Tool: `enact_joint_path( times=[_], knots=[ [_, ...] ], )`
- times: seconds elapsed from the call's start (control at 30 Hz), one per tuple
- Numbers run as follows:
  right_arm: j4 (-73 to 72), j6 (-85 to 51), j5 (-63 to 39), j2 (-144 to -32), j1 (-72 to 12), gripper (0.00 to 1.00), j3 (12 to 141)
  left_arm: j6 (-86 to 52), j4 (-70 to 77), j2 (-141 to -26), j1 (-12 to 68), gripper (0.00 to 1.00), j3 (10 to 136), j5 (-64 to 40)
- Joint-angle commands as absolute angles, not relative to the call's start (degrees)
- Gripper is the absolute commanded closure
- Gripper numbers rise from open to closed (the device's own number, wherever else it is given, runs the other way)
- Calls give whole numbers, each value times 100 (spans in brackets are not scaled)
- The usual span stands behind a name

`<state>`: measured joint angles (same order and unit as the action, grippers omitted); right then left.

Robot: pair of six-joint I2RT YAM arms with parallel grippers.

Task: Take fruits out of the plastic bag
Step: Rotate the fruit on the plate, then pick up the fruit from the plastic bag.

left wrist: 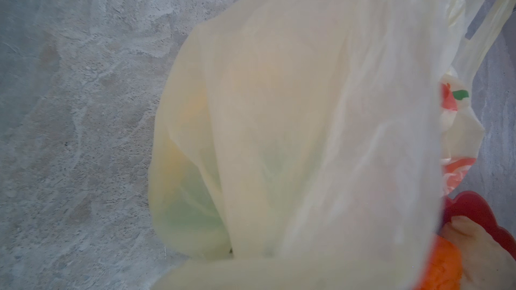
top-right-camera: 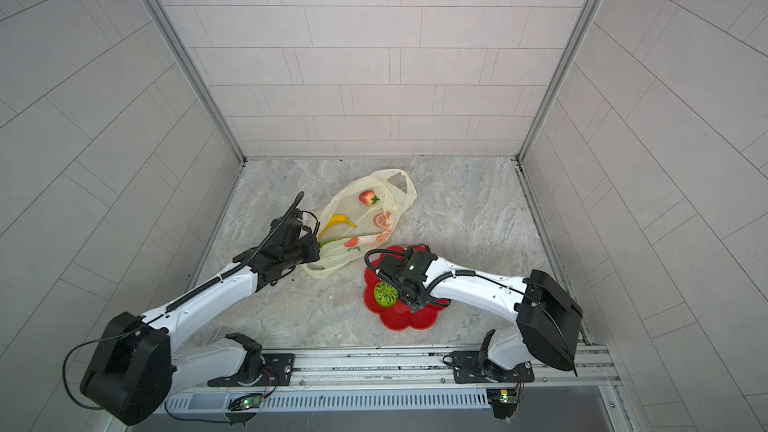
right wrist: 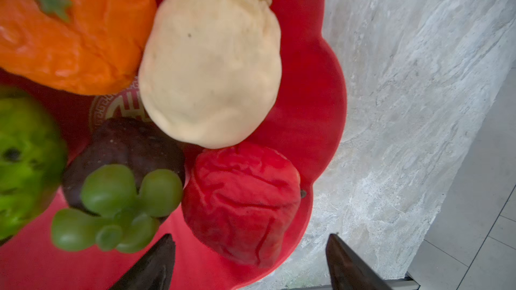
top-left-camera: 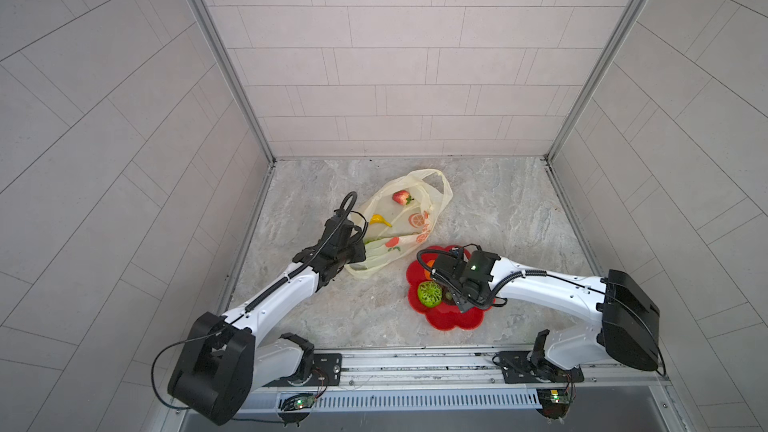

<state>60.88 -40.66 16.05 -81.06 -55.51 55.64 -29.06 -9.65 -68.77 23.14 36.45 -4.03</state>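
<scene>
**Six fruits on the red plate, more inside the bag**

The red flower-shaped plate lies on the marbled grey tabletop, nearer the robot's base rail than anything else there. Over the plate's right half hangs the right gripper, its jaws released and spread wide with nothing between them. One dark finger stands over the plate and the other is past its rim, over the tabletop.

In the right wrist view, a wrinkled red fruit lies on the plate closest to the fingertips. Beside it a green grape bunch rests against a dark mangosteen. Past these, a cream bulb and an orange touch each other on the plate's far side. In both top views a green ball with a netted skin sits at the plate's left edge.

The plastic bag lies flat beyond the plate and to its left, with its near corner just beside the plate's far-left rim. The left gripper is at the side of the bag that faces away from the plate, and its jaws are clenched on the film. In the left wrist view the pale film is drawn up close to the lens, and a green tint shows through it.

Through the film in both top views, a yellow banana lies nearer the plate than the gripper. A red strawberry lies beyond the banana. The bag's loop handles are the part farthest from the plate.
</scene>
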Motion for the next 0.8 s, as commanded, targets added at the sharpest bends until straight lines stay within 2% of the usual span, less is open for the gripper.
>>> enact_joint_path(
  times=[0.0,0.2,0.33,0.47,0.77],
  knots=[
    [6513,-3881,1831,-7737,-5573,16,5931,-2882,-885,-7004,2282,87,3678,-604],
    [6146,-3312,2083,-7896,-5557,22,6909,-2764,-855,-7154,2441,87,3773,-715],
    [5420,-3119,1798,-8356,-5458,28,7626,-2704,-904,-7203,2560,88,3832,-665],
    [4650,-3076,1339,-8968,-5221,33,8286,-2720,-849,-7269,2576,88,3844,-780],
    [3480,-3513,503,-10761,-4444,36,9405,-2773,-846,-7152,2576,88,3823,-844]
  ],
)
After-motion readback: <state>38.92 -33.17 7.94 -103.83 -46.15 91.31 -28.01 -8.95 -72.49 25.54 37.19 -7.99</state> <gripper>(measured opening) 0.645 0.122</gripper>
